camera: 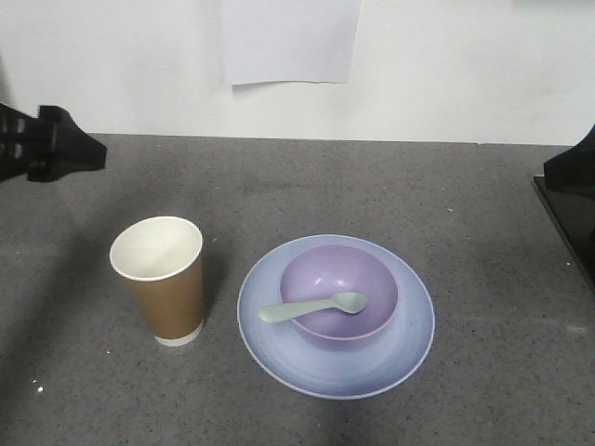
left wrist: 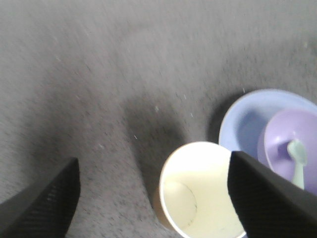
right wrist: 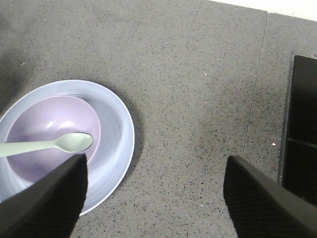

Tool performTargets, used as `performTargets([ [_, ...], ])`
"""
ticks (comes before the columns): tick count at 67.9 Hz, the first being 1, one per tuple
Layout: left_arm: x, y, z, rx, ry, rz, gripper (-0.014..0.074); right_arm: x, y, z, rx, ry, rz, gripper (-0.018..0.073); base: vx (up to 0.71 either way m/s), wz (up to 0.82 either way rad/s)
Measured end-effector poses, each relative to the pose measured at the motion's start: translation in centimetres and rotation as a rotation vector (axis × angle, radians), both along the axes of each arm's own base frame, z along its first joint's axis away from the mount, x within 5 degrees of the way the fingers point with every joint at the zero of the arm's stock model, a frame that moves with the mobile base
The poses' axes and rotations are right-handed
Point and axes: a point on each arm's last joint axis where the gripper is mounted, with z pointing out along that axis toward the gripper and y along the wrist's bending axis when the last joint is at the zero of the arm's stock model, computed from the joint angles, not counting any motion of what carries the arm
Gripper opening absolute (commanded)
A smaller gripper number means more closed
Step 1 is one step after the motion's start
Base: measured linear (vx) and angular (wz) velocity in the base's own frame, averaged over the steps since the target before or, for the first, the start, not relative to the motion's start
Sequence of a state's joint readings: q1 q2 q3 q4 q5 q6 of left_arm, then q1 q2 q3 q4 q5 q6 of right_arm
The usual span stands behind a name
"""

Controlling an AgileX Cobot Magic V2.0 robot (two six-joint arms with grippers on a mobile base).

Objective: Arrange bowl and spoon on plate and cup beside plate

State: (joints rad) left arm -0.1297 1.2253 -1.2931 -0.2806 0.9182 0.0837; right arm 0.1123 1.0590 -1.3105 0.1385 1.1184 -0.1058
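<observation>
The brown paper cup stands upright, left of the plate and apart from it. The lavender bowl sits on the plate, and the mint-green spoon lies across the bowl's front rim, scoop inside. My left gripper hovers open at the far left. In its wrist view the left gripper holds nothing, with the cup below near its right finger. My right gripper is open over bare table, right of the plate, bowl and spoon.
The grey speckled tabletop runs back to a white wall carrying a sheet of paper. A black flat object lies at the table's right edge, where the right arm also shows.
</observation>
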Motion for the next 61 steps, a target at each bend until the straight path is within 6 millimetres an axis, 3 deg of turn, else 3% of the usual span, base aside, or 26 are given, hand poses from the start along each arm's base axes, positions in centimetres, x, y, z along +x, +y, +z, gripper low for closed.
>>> performTargets([
  [12, -3.4, 1.3, 2.7, 0.035, -0.153, 0.081, 0.0586, -0.1, -0.2, 0.1, -0.009, -0.012, -0.012, 0.0542, 0.00, 0.00],
  [21, -6.1, 2.2, 2.7, 0.044, -0.266, 0.137, 0.0586, -1.0, -0.4, 0.3, -0.007, -0.086, -0.026, 0.0542, 0.00, 0.00],
  [42, -11.8, 3.8, -1.6, 0.115, -0.434, 0.189, 0.0549, -5.2, -1.6, -4.6, -0.041, -0.226, -0.094, 0.0542, 0.00, 0.00],
  [53, -13.9, 4.4, -3.5, 0.145, -0.477, 0.214, 0.0468, -7.3, -2.3, -6.8, -0.056, -0.277, -0.139, 0.0515, 0.00, 0.00],
  [61, -15.0, 4.6, -4.6, 0.150, -0.496, 0.222, 0.0371, -8.3, -2.5, -8.2, -0.055, -0.283, -0.148, 0.0442, 0.00, 0.00],
])
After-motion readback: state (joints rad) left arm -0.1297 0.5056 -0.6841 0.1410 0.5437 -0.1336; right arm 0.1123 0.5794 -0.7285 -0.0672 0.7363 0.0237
